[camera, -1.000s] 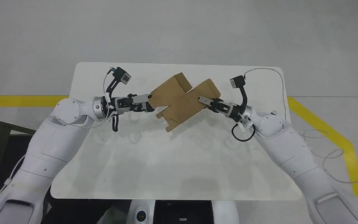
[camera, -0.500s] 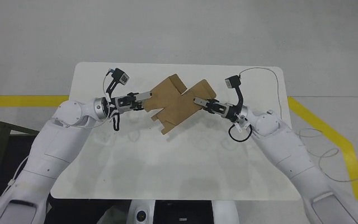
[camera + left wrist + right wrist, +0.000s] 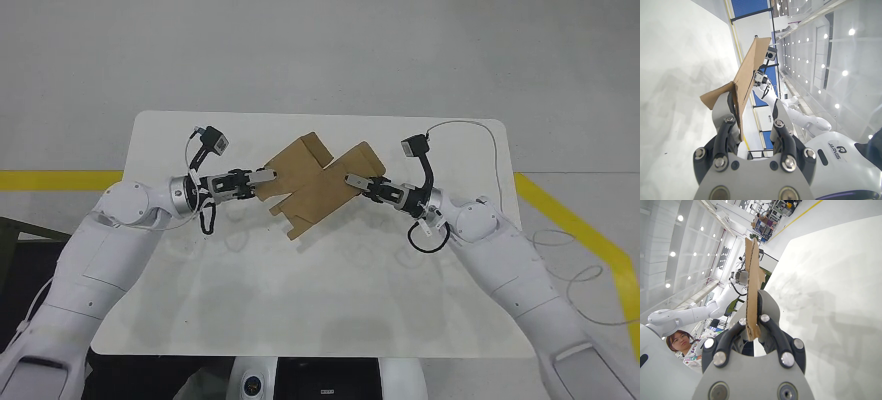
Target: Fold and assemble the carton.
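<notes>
A flat brown carton (image 3: pixel 318 185) is held above the middle of the white table (image 3: pixel 300 300), tilted, with its flaps spread. My right gripper (image 3: pixel 352 182) is shut on the carton's right edge; in the right wrist view the cardboard (image 3: pixel 751 275) runs between its fingers (image 3: pixel 770 306). My left gripper (image 3: pixel 262 177) is at the carton's left edge. In the left wrist view it (image 3: pixel 751 104) stands open: the carton (image 3: pixel 751 62) rests against one finger (image 3: pixel 722 106), while the other finger (image 3: pixel 780 113) is well apart from it.
The table's far edge (image 3: pixel 320 113) lies just behind the carton. The front half of the tabletop (image 3: pixel 300 280) is bare white surface. A yellow floor stripe (image 3: pixel 50 180) runs past both sides of the table.
The carton and the right gripper have shifted a little to the left. The left gripper's tip now sits slightly closer to the carton's middle.
</notes>
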Available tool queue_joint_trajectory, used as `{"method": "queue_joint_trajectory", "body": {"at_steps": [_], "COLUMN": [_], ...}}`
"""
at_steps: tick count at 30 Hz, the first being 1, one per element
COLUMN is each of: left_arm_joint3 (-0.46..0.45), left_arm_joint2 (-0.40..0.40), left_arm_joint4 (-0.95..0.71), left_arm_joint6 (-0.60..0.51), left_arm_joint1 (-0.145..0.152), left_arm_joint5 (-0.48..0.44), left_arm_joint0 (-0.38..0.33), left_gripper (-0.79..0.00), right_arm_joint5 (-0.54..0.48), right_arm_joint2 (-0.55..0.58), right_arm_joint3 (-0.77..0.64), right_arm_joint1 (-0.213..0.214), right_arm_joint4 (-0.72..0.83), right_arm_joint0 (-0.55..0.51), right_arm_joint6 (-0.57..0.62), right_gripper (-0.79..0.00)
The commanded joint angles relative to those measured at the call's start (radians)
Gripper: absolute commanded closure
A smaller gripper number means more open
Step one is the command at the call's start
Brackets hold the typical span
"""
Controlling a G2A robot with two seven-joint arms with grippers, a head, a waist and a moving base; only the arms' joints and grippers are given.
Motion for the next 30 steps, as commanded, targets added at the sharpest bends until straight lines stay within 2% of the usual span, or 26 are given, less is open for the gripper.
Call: {"method": "queue_joint_trajectory", "body": {"at_steps": [1, 4, 12, 15, 16, 17, 19, 23, 24, 25, 26, 27, 30], "left_arm_joint3": [0.004, 0.008, 0.010, 0.014, 0.016, 0.017, 0.020, 0.025, 0.026, 0.026, 0.026, 0.026, 0.025], "left_arm_joint2": [-0.001, -0.003, -0.006, -0.006, -0.006, -0.006, -0.008, -0.013, -0.014, -0.016, -0.016, -0.017, -0.021], "left_arm_joint4": [0.002, 0.012, 0.049, 0.053, 0.054, 0.055, 0.056, 0.055, 0.054, 0.054, 0.052, 0.052, 0.054], "left_arm_joint6": [0.000, -0.002, 0.000, -0.003, -0.002, -0.002, -0.005, -0.010, -0.011, -0.012, -0.014, -0.017, -0.025], "left_arm_joint1": [-0.002, -0.004, -0.010, -0.013, -0.014, -0.015, -0.017, -0.020, -0.020, -0.021, -0.022, -0.022, -0.024], "left_arm_joint5": [0.002, 0.004, 0.006, 0.011, 0.012, 0.013, 0.015, 0.018, 0.020, 0.021, 0.023, 0.024, 0.021], "left_arm_joint0": [0.002, 0.002, 0.004, 0.006, 0.007, 0.007, 0.007, 0.008, 0.008, 0.008, 0.008, 0.008, 0.008], "left_gripper": [-0.336, -0.262, -0.215, -0.169, -0.135, -0.058, 0.000, 0.000, 0.000, 0.000, 0.000, 0.000, 0.000], "right_arm_joint5": [0.000, 0.000, 0.000, 0.003, 0.004, 0.005, 0.006, 0.005, 0.005, 0.007, 0.009, 0.010, 0.020], "right_arm_joint2": [0.003, 0.009, 0.022, 0.027, 0.028, 0.030, 0.032, 0.036, 0.038, 0.039, 0.040, 0.041, 0.054], "right_arm_joint3": [0.001, 0.001, 0.003, 0.004, 0.004, 0.004, 0.004, 0.006, 0.007, 0.009, 0.011, 0.013, 0.029], "right_arm_joint1": [-0.002, -0.004, -0.011, -0.013, -0.014, -0.015, -0.017, -0.020, -0.021, -0.022, -0.022, -0.023, -0.021], "right_arm_joint4": [-0.001, -0.002, -0.012, -0.015, -0.016, -0.016, -0.017, -0.022, -0.024, -0.028, -0.035, -0.040, -0.069], "right_arm_joint0": [-0.001, -0.003, -0.009, -0.012, -0.013, -0.014, -0.016, -0.018, -0.018, -0.019, -0.018, -0.019, -0.018], "right_arm_joint6": [0.003, 0.007, 0.015, 0.017, 0.018, 0.018, 0.020, 0.025, 0.024, 0.024, 0.024, 0.025, 0.029], "right_gripper": [0.000, 0.000, 0.000, 0.000, 0.000, 0.000, 0.000, 0.000, -0.099, -0.332, -0.631, -0.785, -0.785]}}
